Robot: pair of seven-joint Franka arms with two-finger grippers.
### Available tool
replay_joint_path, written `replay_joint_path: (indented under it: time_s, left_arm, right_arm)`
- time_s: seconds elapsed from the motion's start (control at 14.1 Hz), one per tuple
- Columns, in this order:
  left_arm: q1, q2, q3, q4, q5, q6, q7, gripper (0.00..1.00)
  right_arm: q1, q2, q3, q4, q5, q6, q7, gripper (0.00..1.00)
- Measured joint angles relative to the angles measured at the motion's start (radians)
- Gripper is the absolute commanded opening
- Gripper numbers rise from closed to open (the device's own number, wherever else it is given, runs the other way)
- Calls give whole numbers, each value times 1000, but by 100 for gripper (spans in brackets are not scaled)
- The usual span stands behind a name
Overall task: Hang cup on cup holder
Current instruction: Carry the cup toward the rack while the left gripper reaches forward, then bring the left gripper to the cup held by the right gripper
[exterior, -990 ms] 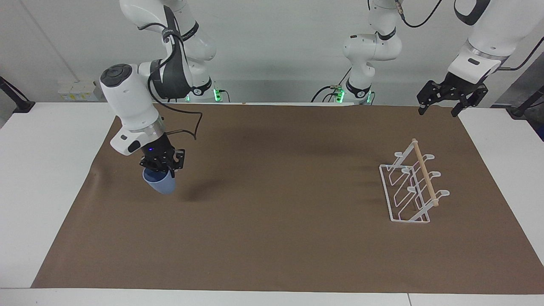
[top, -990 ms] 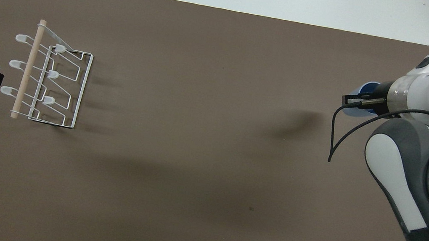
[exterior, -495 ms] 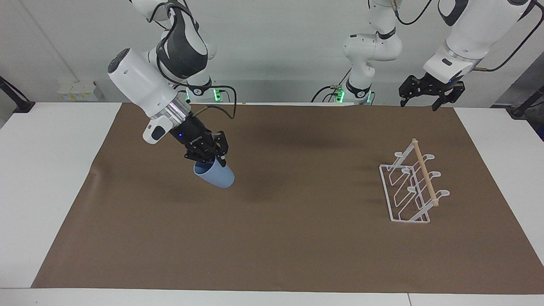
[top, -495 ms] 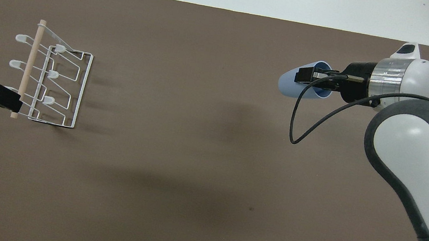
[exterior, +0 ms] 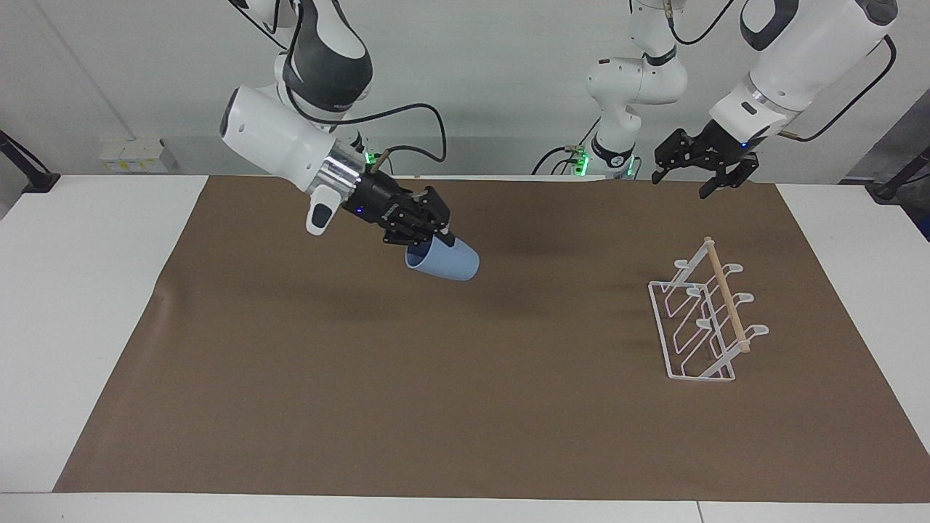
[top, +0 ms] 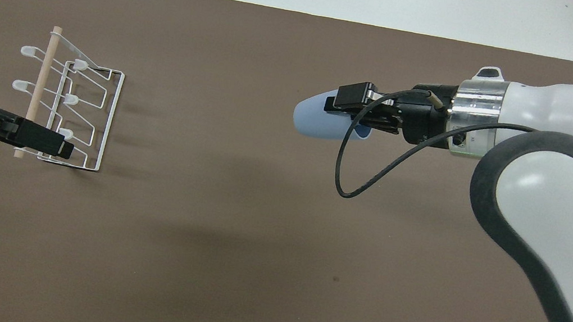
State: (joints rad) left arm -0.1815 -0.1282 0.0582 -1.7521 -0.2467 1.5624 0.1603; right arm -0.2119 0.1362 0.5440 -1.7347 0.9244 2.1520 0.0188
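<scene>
- Two arms are over the brown mat (exterior: 450, 407); only the right one carries anything.
- Right gripper (exterior: 425, 236): it pinches the rim of the small light blue plastic tumbler (exterior: 445, 261), one finger inside the mouth and one outside. The cup is in the air over the middle of the mat, tipped nearly on its side, its closed bottom pointing toward the left arm's end of the table.
- In the overhead view the same cup (top: 321, 121) pokes out past the right gripper (top: 353, 115), well apart from the rack.
- White wire rack with looped prongs and a light wooden rod along its top (exterior: 701, 319): it stands on the mat at the left arm's end, no cup on any prong.
- Left gripper (exterior: 690, 171): it hangs in the air with its fingers spread and nothing between them, over the mat near the rack. From overhead it (top: 47, 143) overlaps the rack's (top: 99, 121) near corner, but the facing view shows it well above, not touching.
- Step in hand, as I judge it: carrying the cup across to the rack; hanging is not yet begun.
- Next move would call for bringing the cup's open mouth in line with a free prong, then sliding it on before letting go. The left arm may need to steady the rack.
</scene>
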Motion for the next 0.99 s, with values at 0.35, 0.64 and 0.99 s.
replay_joint_path:
  time_s: [0.35,0.64,0.99]
  left_arm:
    - [-120,-17,-11,-22,-8,37,311,100]
    - [-169,-30,-25,-48,-8,46,692,100]
    - [-230,-68,-82,-107,-8,98,815,100]
  right_arm:
    - [86,-36,48,22,2,-9,308,0]
    - [137,-36,51,57,2,-8,527,0]
    - [208,-36,51,62,2,55,682,0]
